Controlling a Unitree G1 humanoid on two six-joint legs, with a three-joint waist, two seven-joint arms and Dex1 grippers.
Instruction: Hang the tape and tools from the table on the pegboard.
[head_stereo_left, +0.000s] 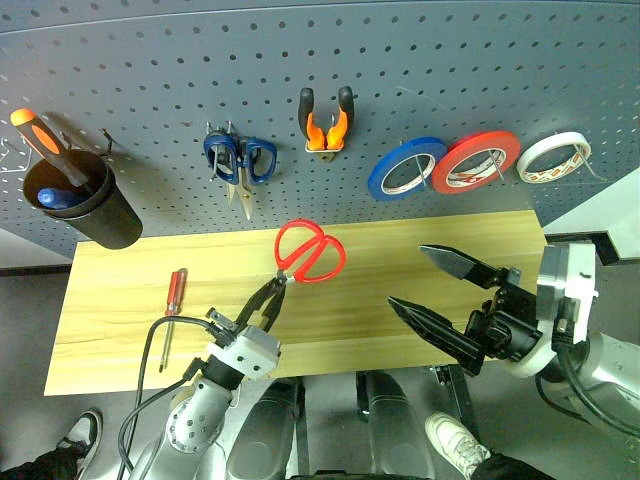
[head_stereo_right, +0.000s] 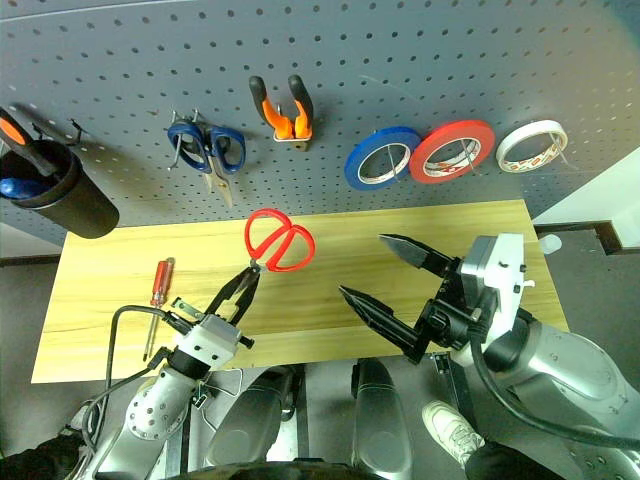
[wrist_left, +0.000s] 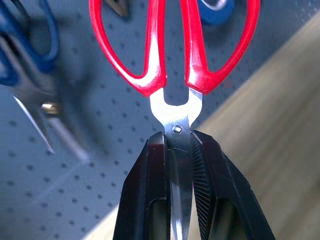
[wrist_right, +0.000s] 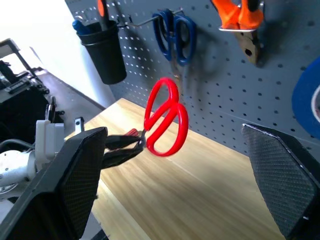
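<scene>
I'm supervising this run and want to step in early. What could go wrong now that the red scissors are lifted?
The left gripper pinches the red scissors only by the blades, so they might swivel or slip. The handles could also knock the blue scissors while nearing the pegboard.

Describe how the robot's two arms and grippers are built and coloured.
Both arms are silver-grey metal with rounded joints. The left gripper has slim black fingers on a white block, with a black cable looping alongside. The right gripper has long, pointed black fingers, textured pads and a white housing.

Even bright light; pegboard (head_stereo_left: 320, 90) curved by distortion; left wrist background blurred.
</scene>
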